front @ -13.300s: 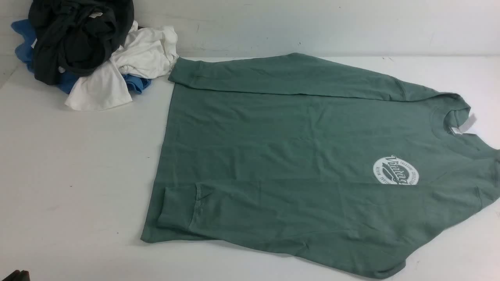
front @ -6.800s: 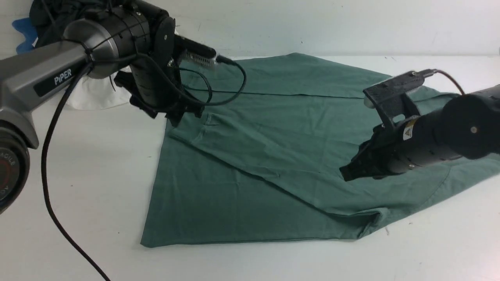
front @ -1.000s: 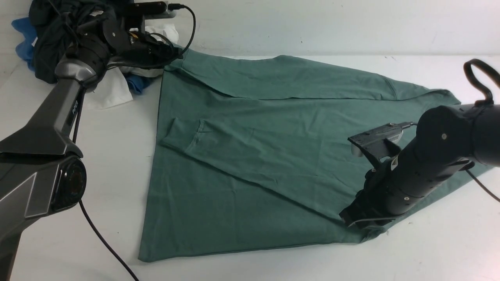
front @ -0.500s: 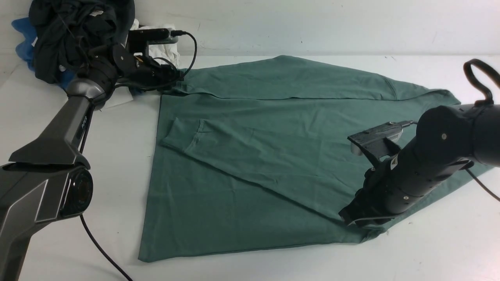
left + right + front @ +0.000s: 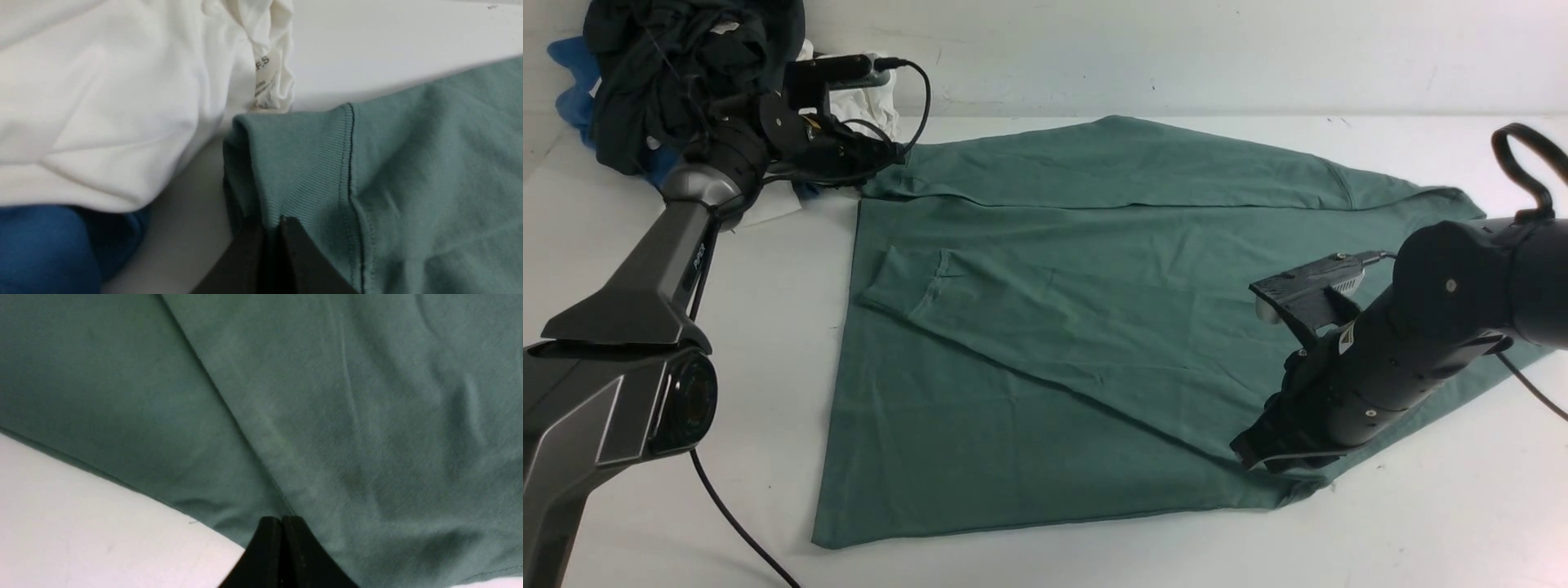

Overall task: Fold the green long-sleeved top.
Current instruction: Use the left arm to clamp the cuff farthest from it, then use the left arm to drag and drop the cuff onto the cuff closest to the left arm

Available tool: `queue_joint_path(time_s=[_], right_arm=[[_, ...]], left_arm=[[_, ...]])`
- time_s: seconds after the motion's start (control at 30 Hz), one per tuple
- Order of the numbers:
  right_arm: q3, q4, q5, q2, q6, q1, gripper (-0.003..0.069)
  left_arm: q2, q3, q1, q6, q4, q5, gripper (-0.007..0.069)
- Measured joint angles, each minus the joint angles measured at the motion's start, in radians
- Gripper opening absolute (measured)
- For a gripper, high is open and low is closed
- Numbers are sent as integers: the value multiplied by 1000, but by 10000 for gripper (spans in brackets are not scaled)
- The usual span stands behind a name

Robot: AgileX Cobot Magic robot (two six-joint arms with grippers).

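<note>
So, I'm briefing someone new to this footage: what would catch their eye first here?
The green long-sleeved top sprawls across the middle of the white table, one sleeve folded diagonally over it. The left gripper is closed on its far-left cuff, beside a heap of black, white and blue clothes; the right gripper rests shut at the near-right fold.

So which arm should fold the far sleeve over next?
Left, probably. The left hand is shut right on the far sleeve's cuff, beside the white garment. The right hand sits shut at the near edge of the green top, far from that cuff.
</note>
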State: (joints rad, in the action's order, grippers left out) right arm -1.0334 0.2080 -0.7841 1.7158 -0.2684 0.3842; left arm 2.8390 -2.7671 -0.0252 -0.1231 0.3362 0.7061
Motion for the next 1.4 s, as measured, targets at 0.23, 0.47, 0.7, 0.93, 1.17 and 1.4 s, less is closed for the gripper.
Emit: queue_joint_path(time_s=[0.23, 0.47, 0.7, 0.93, 1.17, 1.4], right_arm=[[0, 2, 1, 0, 0, 0, -15], [0, -1, 1, 0, 0, 0, -15], [0, -117, -3, -1, 7, 0, -15], [0, -245, -5, -105, 126, -1, -15], [0, -351, -56, -309, 177, -1, -15], [0, -363, -74, -431, 184, -1, -15]], left_arm=[[-69, 0, -4, 0, 0, 23, 13], [-214, 0, -14, 7, 9, 130, 13], [-364, 4, -19, 106, 18, 517, 13], [-424, 224, -73, 163, -25, 541, 13], [-505, 399, -183, 154, -63, 546, 24], [-745, 407, -310, 182, -262, 546, 38]])
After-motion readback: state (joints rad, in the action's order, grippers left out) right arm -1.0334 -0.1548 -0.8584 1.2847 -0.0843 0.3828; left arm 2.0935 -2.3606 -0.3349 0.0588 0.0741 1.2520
